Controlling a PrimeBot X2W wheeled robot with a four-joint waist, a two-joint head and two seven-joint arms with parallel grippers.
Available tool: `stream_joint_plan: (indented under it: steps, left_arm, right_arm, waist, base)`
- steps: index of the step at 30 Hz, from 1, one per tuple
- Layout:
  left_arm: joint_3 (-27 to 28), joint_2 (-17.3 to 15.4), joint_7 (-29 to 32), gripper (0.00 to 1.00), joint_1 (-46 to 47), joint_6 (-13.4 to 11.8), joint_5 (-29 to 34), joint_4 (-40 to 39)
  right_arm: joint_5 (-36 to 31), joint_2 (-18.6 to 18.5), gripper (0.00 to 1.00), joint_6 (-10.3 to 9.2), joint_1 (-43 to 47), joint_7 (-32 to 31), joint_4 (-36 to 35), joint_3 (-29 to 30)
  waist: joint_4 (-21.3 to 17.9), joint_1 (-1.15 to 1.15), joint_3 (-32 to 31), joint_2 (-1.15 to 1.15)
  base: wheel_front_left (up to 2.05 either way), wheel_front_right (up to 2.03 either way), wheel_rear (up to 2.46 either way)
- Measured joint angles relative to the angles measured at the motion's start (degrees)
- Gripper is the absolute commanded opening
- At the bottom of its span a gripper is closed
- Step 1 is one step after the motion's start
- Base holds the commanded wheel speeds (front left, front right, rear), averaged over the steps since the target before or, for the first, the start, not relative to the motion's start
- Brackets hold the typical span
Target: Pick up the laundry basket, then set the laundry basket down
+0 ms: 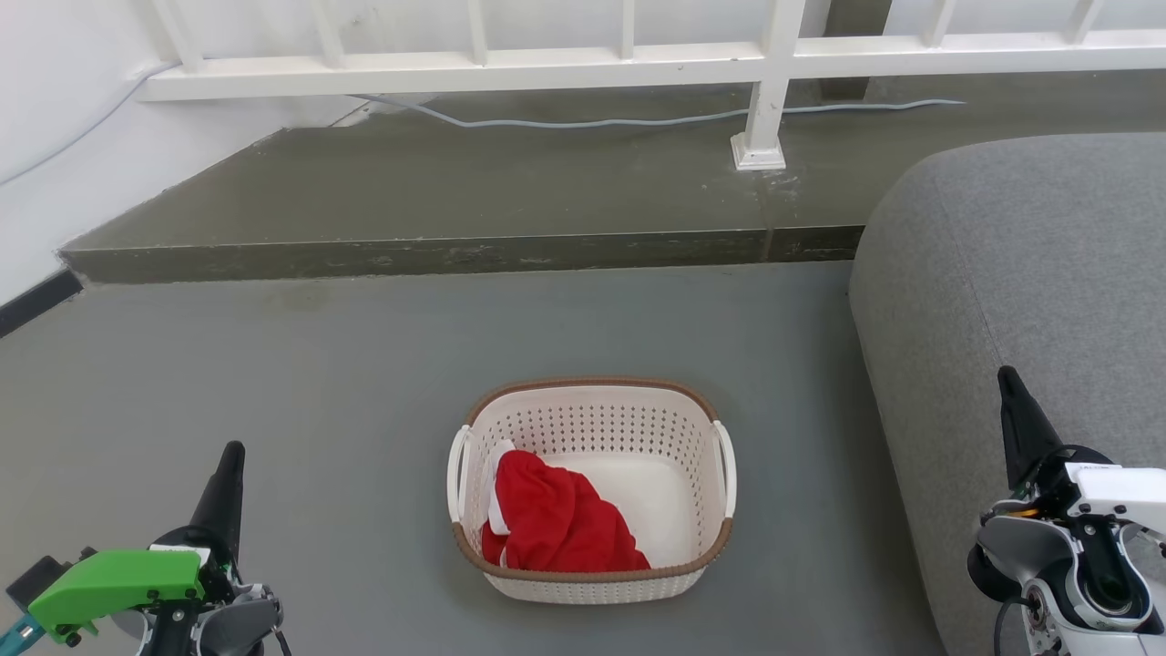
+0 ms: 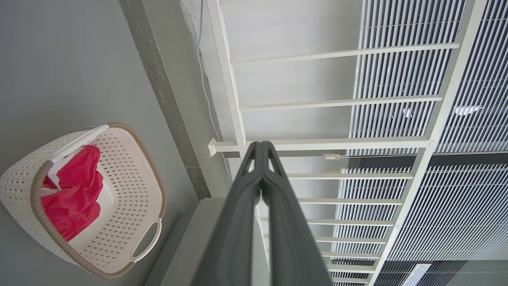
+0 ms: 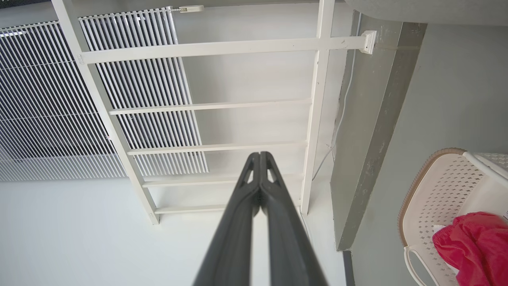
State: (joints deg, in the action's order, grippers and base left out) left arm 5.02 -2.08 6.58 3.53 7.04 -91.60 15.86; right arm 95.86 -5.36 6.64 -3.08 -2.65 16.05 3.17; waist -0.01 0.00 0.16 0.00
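The laundry basket [image 1: 597,421] stands on the grey floor in the middle of the head view, cream-white and perforated with a brown rim and white loop handles on both sides. A red cloth [image 1: 560,524] lies inside, at its near left. The basket also appears at the left of the left wrist view [image 2: 131,174] and at the lower right of the right wrist view [image 3: 440,190]. My left gripper [image 1: 232,453] is shut, low at the left, well clear of the basket. On the other side my right gripper [image 1: 1007,375] is shut too, hanging in front of the sofa.
A grey sofa [image 1: 1029,301] fills the right side, close to the basket. Behind the basket a raised concrete step [image 1: 455,251] runs across, with a white railing [image 1: 765,82] and a grey cable [image 1: 638,118] on it. A white wall stands at the left.
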Motion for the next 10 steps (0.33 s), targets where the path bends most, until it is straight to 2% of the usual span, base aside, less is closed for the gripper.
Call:
stream_joint_plan:
  steps: [10]
  left_arm:
    - [0.0,0.0,0.0,0.0,0.0,0.0,0.0,0.0]
  right_arm:
    - [0.0,0.0,0.0,0.0,0.0,0.0,0.0,0.1]
  waist:
    - [0.0,0.0,0.0,0.0]
  base:
    - [0.0,0.0,0.0]
